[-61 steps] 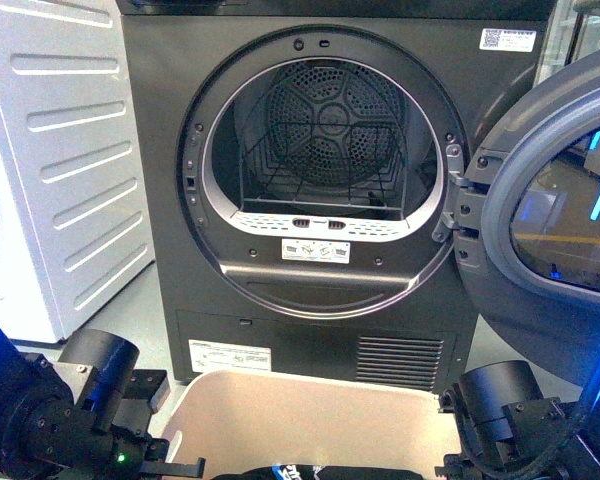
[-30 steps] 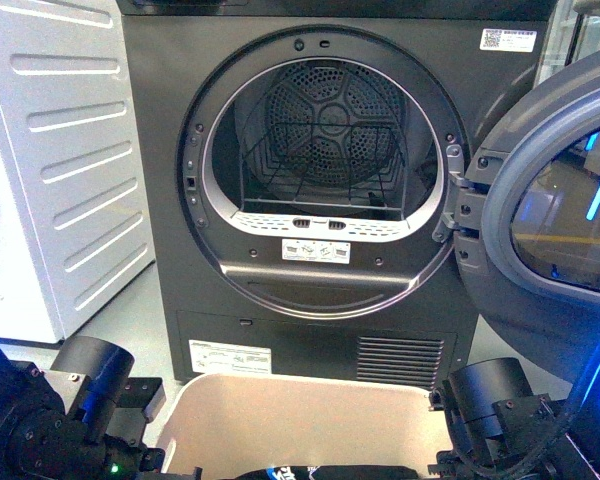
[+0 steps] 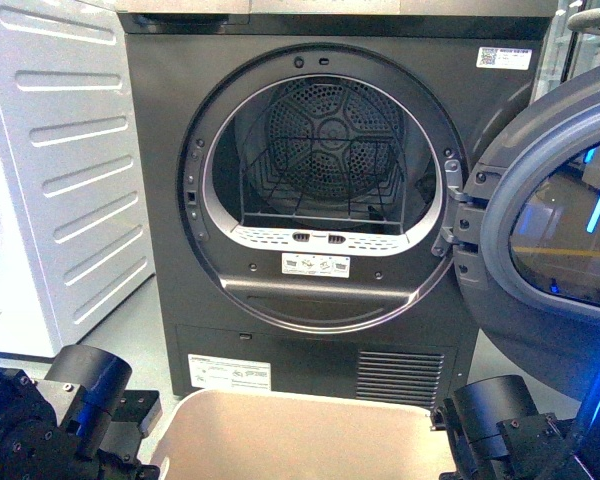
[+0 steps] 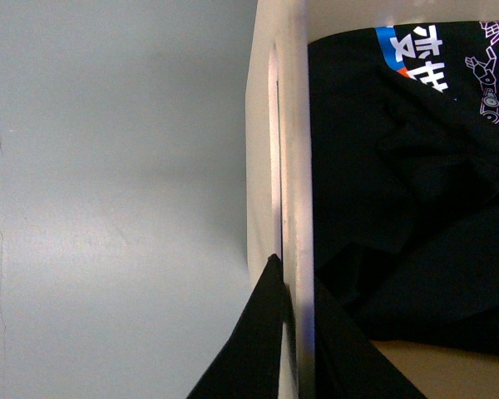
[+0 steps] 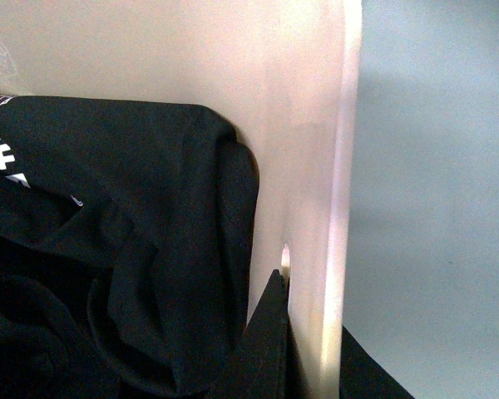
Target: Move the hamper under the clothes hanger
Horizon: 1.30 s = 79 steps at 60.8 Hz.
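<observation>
The beige hamper (image 3: 300,400) stands on the floor just in front of the dryer, at the bottom of the front view. A black printed garment (image 4: 399,208) lies inside it and also shows in the right wrist view (image 5: 108,249). My left gripper (image 4: 293,332) is shut on the hamper's left rim (image 4: 295,166), one finger on each side of the wall. My right gripper (image 5: 312,332) is shut on the right rim (image 5: 337,166) in the same way. Both arms (image 3: 80,400) flank the hamper. The clothes hanger is out of view.
A dark grey dryer (image 3: 320,330) stands straight ahead with its drum open. Its round door (image 3: 550,220) is swung out to the right. A white appliance (image 3: 60,170) stands at the left. Grey floor (image 4: 108,208) lies beside the hamper.
The hamper and both arms sit lower in the front view than before. The dryer has shifted slightly down in the frame. Both grippers keep their hold.
</observation>
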Each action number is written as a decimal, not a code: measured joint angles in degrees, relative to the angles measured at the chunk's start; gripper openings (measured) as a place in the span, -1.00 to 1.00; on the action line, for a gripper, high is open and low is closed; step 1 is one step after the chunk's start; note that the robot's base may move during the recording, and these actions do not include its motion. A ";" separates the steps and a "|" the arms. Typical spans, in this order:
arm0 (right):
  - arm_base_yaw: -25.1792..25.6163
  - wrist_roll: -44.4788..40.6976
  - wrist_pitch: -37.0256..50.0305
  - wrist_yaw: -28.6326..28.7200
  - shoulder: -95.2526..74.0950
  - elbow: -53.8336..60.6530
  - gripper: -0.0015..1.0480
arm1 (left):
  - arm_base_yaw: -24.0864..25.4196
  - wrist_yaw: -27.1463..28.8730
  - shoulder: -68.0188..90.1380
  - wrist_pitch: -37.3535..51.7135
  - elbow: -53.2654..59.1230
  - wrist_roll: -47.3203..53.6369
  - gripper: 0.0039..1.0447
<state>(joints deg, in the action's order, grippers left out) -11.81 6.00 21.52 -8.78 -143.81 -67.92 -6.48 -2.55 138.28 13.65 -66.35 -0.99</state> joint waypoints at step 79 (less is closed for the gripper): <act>-0.55 -0.22 0.55 -0.17 3.89 1.16 -0.95 | 0.11 1.05 -4.46 -0.44 1.53 0.66 -0.92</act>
<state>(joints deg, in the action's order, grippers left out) -12.36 5.78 22.06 -8.95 -139.92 -66.76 -6.37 -1.50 133.82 13.21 -64.82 -0.34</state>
